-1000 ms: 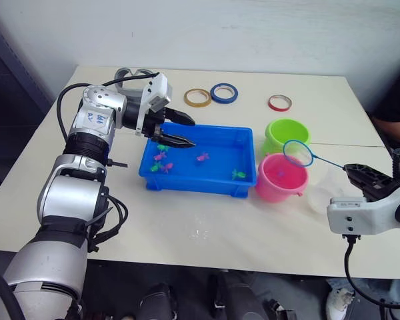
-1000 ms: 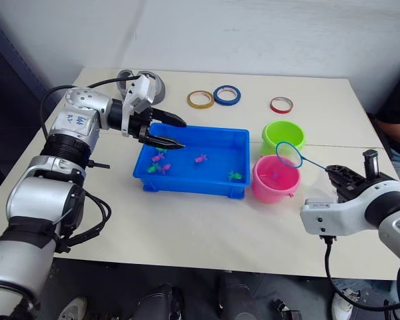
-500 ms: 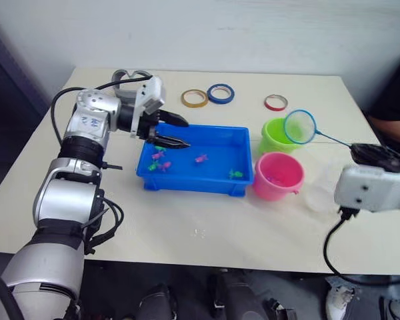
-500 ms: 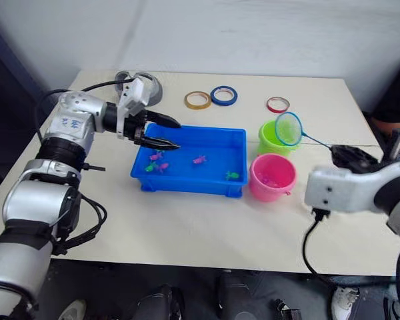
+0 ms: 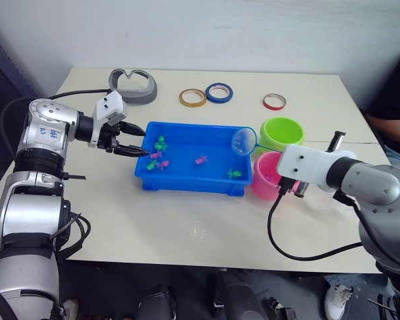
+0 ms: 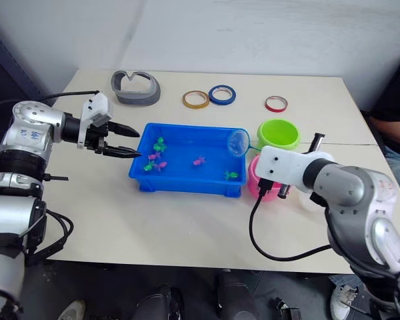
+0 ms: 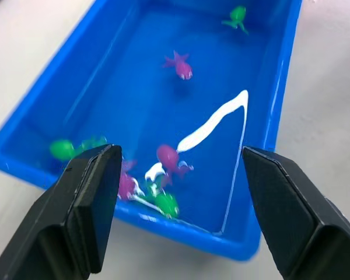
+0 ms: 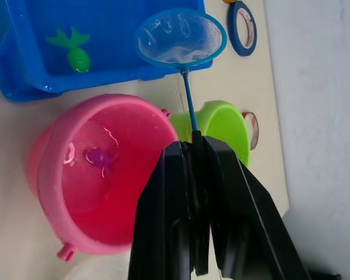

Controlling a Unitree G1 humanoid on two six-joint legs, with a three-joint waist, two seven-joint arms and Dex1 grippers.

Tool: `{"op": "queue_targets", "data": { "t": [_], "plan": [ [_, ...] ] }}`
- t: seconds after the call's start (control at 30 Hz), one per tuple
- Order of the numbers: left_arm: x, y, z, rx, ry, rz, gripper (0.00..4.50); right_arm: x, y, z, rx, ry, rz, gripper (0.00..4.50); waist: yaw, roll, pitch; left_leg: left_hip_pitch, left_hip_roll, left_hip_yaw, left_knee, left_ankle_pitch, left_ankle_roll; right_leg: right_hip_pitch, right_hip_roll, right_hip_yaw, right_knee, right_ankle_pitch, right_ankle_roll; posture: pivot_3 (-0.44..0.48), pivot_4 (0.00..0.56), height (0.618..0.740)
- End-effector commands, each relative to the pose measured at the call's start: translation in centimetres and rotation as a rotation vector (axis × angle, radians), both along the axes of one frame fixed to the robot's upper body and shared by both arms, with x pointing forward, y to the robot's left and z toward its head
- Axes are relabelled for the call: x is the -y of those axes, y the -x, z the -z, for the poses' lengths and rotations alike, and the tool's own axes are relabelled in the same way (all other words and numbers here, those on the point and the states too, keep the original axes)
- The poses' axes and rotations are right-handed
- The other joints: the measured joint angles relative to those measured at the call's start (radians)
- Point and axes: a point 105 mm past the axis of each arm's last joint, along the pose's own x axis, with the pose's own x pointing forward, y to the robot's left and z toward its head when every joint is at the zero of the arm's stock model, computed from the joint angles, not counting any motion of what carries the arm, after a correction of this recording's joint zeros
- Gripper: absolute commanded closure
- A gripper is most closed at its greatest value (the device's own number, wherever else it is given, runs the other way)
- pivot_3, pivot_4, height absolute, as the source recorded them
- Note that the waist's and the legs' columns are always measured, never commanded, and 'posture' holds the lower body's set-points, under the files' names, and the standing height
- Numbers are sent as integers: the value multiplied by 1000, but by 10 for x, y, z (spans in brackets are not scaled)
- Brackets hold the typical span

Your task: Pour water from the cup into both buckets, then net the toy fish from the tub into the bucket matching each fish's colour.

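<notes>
Blue tub (image 5: 187, 180): sitting mid-worktop, holding green and pink fish.
Right end effector (image 8: 193, 153): clamping the net (image 5: 243, 140) handle, hoop hanging above the tub's right end.
Left end effector (image 5: 135, 141): spread, empty, hovering at the tub's left rim.
Risk: hoop catching the rim and shifting the tub; netting the wrong-coloured fish for the pink bucket (image 8: 105, 175).

A robot test lab is showing here — a plain beige table (image 5: 207, 227) standing against a bare white wall (image 5: 253, 30), with tape rings (image 5: 205, 95) and cabling (image 5: 300, 250) lying about — nothing domestic.
</notes>
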Motion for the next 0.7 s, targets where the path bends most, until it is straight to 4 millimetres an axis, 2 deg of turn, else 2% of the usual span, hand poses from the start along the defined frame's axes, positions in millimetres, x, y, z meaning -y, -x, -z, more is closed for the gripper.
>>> {"op": "queue_targets", "data": {
  "t": [0.03, 0.4, 0.7],
  "plan": [
    [-3, 12, -18, 30, 43, 12, 904, -7, -7, 1, 31, 6, -18, 4500, -1, 0, 0, 0, 0, 0, 0, 0, 0, 0, 0, 0, 0, 0, 0, 0, 150, 693],
    [-8, 37, -17, 6, 61, -33, 904, -29, -25, 21, -6, -37, -66, 4500, 0, 0, 0, 1, 0, 0, 1, 0, 0, 0, 0, 0, 2, 0, 0, 0, 150, 693],
    [-13, 46, -14, -14, 37, -65, 904, -46, -22, 39, -82, -78, -110, 4500, -1, 0, 0, 0, 0, -1, 1, 0, 0, 0, 0, 0, 2, 0, 0, 0, 150, 693]
  ]
}}
